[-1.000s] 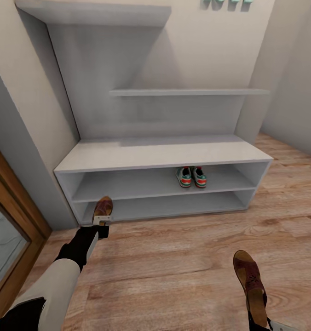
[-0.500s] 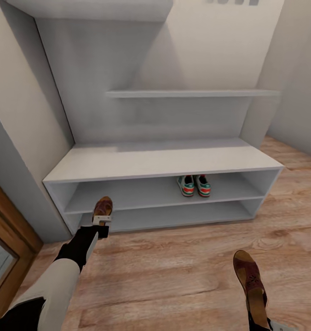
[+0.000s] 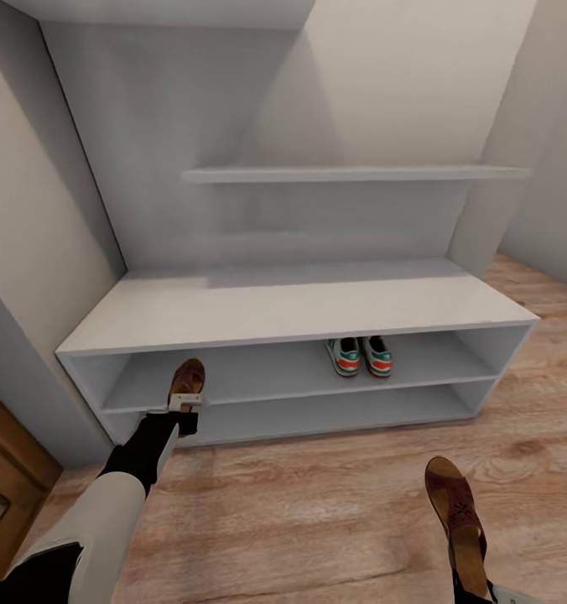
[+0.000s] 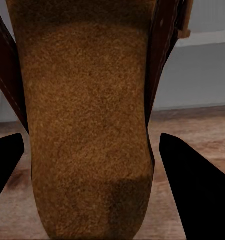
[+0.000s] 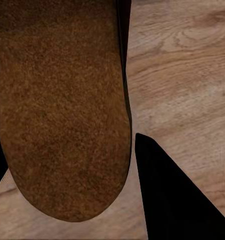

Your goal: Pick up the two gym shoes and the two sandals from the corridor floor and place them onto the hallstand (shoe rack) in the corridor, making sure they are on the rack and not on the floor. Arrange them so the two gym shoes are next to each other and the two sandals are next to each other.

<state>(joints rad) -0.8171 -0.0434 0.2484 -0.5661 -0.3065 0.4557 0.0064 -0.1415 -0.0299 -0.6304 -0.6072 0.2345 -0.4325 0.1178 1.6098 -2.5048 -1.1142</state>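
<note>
1. We see the hallstand (image 3: 300, 302), a wide light-grey unit with a long bench top and two low shelf levels, standing against the wall on the wood-plank corridor floor (image 3: 317, 503).
2. The two gym shoes (image 3: 361, 356) sit side by side on the upper shelf level, right of its middle, red heels facing us.
3. Our left gripper (image 3: 185, 404) is clenched on the heel of one sandal (image 3: 188, 379), which is held off the floor in front of the hallstand's left end, toe pointing at the shelves.
4. In the left wrist view its tan footbed (image 4: 87, 125) runs between the two dark fingers (image 4: 195, 185).
5. Our right gripper (image 5: 67, 165) grasps the other sandal (image 3: 458, 520), held above the floor well to the right, woven strap up; two fingers flank its footbed.
</note>
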